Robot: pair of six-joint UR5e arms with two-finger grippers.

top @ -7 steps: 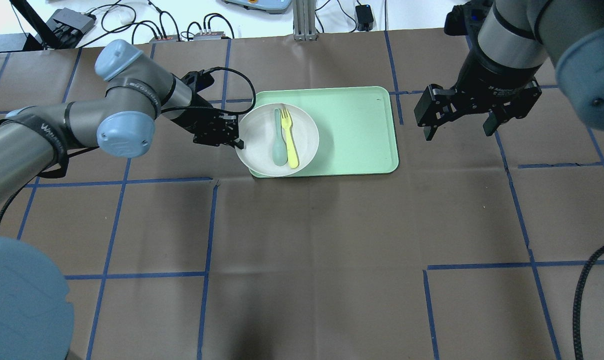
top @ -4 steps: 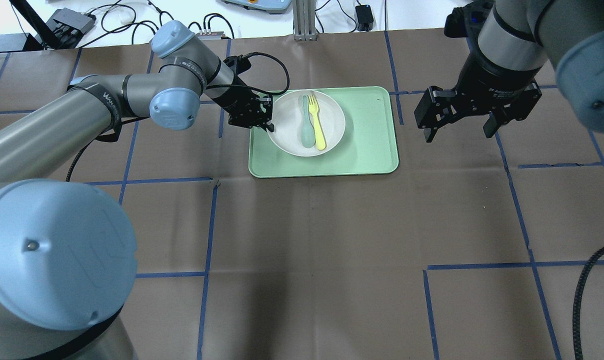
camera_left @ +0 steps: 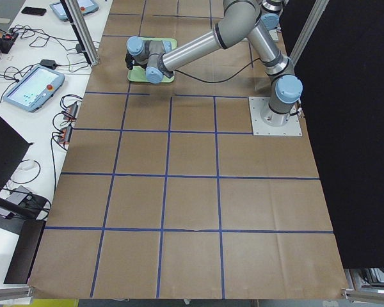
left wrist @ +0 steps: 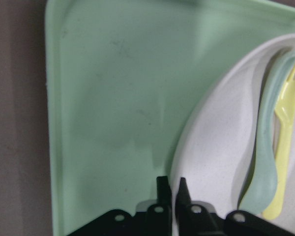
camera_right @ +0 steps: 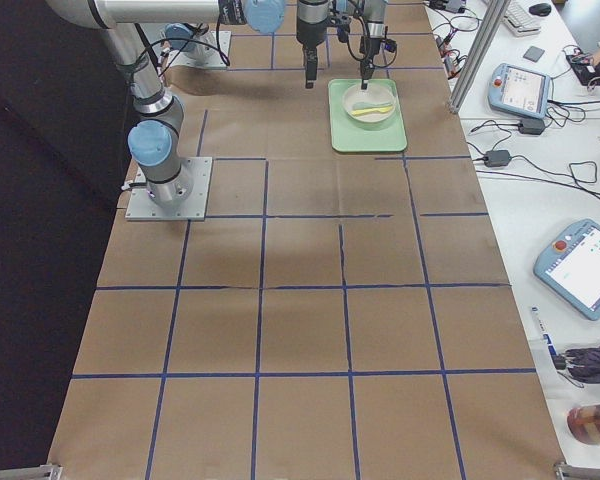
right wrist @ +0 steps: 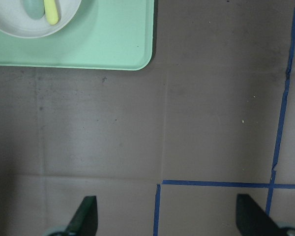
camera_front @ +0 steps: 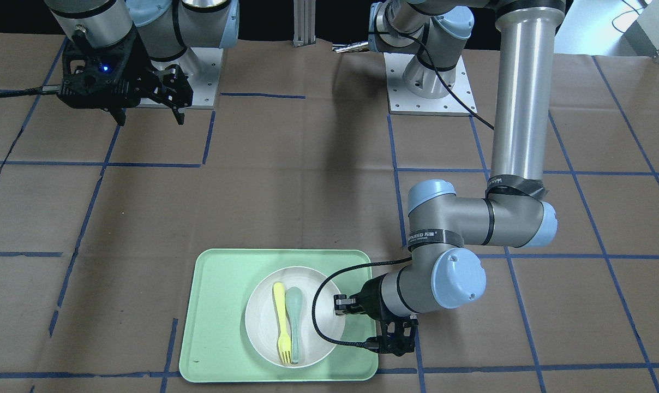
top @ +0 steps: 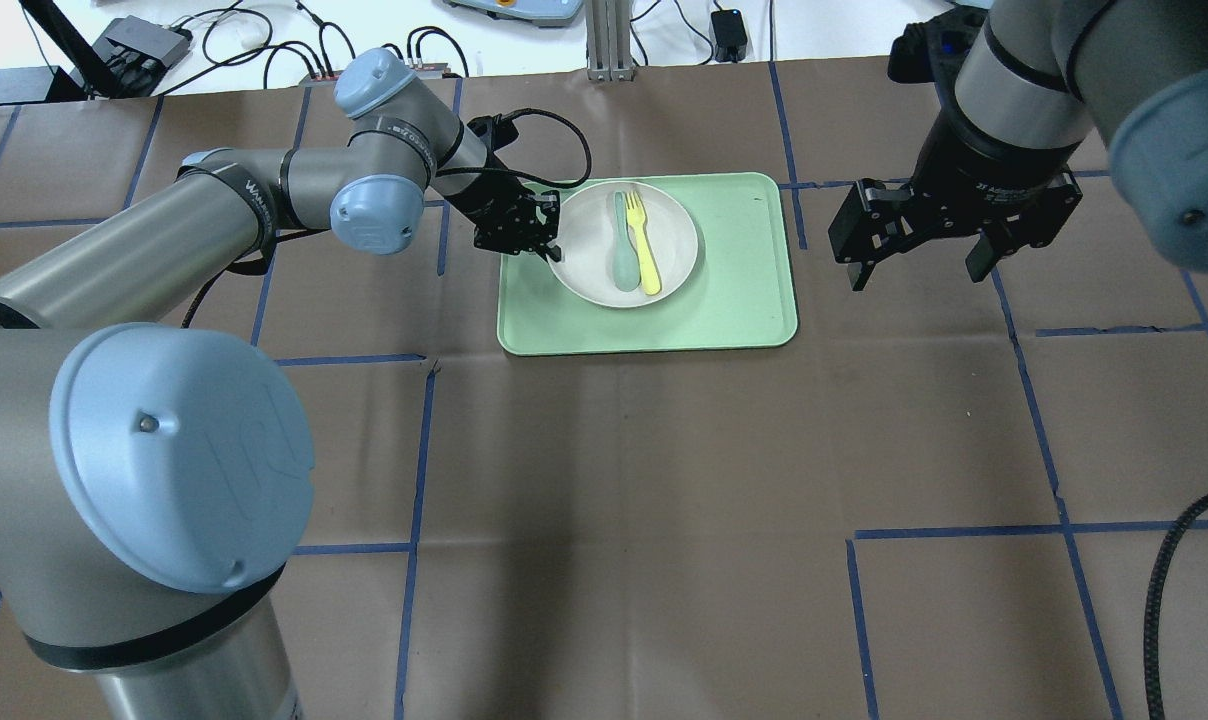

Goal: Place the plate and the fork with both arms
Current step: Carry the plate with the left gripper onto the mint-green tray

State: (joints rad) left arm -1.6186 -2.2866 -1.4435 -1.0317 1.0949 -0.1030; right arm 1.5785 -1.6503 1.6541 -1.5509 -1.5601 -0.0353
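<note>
The off-white plate [top: 584, 250] is over the left part of the light-green tray [top: 734, 280]. The yellow fork [top: 642, 245] and a grey-green spoon [top: 624, 255] lie side by side in it. My left gripper [top: 549, 250] is shut on the plate's left rim. The left wrist view shows its fingertips [left wrist: 162, 183] pinching the rim of the plate [left wrist: 211, 157], with the fork [left wrist: 285, 147] inside. I cannot tell whether the plate rests on the tray. My right gripper [top: 914, 265] is open and empty, above the table to the right of the tray.
The table is brown paper with blue tape lines. The tray's right end [camera_front: 220, 327] is bare. Cables and boxes lie past the far table edge [top: 264, 50]. The left arm's black cable loops over the plate's edge [camera_front: 316, 305].
My left gripper has carried the plate, with fork and spoon, to the right and forward, from the tray's left edge onto the tray. The right gripper has barely moved.
</note>
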